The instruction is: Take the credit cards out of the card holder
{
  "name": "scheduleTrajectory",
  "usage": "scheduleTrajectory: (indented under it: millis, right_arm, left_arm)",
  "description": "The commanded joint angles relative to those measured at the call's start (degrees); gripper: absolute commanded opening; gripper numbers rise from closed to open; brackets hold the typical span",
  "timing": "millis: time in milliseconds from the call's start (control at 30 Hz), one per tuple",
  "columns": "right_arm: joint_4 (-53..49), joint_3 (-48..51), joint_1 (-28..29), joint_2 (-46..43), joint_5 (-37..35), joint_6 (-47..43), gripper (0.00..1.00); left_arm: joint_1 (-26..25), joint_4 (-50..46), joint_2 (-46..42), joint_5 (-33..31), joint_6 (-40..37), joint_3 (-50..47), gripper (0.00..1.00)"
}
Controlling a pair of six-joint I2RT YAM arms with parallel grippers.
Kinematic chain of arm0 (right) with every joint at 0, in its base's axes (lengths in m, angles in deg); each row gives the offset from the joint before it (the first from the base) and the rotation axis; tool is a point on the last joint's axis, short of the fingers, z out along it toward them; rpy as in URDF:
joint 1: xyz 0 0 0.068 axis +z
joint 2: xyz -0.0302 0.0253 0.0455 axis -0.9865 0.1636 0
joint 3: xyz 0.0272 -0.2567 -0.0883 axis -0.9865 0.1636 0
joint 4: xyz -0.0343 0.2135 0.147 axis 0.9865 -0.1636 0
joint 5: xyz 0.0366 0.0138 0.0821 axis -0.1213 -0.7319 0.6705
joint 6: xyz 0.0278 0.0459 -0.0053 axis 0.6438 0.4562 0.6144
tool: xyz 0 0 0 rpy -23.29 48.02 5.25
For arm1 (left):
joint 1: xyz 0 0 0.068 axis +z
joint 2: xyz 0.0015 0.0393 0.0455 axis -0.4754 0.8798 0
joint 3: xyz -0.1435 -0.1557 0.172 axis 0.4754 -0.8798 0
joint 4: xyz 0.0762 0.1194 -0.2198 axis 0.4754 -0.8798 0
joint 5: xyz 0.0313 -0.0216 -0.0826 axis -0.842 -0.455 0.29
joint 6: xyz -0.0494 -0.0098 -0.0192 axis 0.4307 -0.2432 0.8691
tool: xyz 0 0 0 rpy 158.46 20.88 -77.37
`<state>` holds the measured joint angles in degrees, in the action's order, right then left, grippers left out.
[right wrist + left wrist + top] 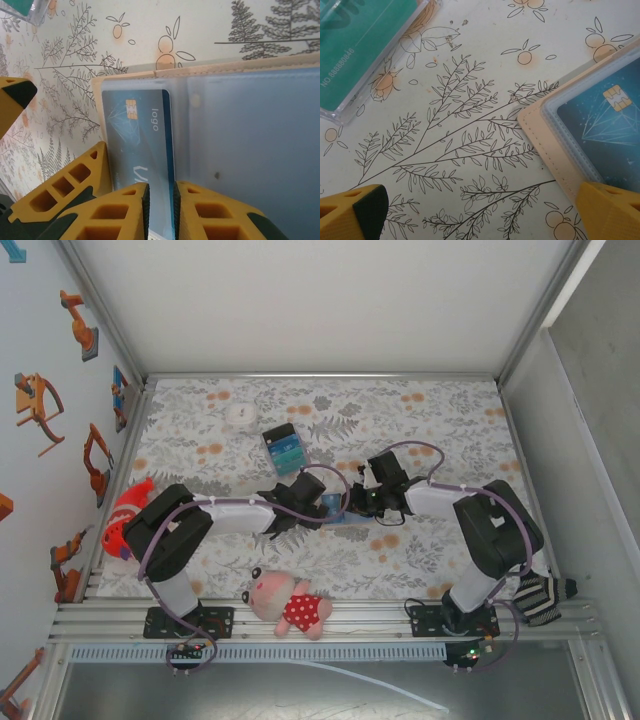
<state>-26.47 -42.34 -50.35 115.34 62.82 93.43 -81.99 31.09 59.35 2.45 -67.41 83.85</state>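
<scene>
Both arms stretch inward over the floral-patterned table [450, 420]. The left end effector [318, 506] and right end effector [352, 504] meet at a small blue-faced folding card holder [333, 510]. A teal-and-blue striped block [283, 449] lies just behind.

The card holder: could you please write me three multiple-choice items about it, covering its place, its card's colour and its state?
1. Where does the card holder lie?
A. Between the left claw and right claw
B. In the far-left corner
C. At the near edge
2. What colour is the card in it?
A. Red
B. Blue
C. White
3. How is the holder?
A. Snapped shut
B. Opened flat
C. Standing on edge
Answers: 1 A, the top view shows it between both claw tips; 2 B, the right wrist view shows a blue face with a gold chip; 3 B, its inner sleeves face up.
</scene>
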Motion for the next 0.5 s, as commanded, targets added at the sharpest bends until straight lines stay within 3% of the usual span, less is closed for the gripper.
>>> scheduleTrajectory:
  millis: [0, 467]
  right_arm:
    - [1.6, -0.6, 0.4, 1.1, 1.2, 0.4, 0.19]
    - [1.5, -0.6, 0.4, 3.0, 0.7, 0.6, 0.19]
  left_arm:
    - [-0.5, -3.4, 1.5, -0.6, -0.9, 0.6, 0.97]
    - [-0.7, -4.0, 1.3, -1.2, -1.0, 0.8, 0.97]
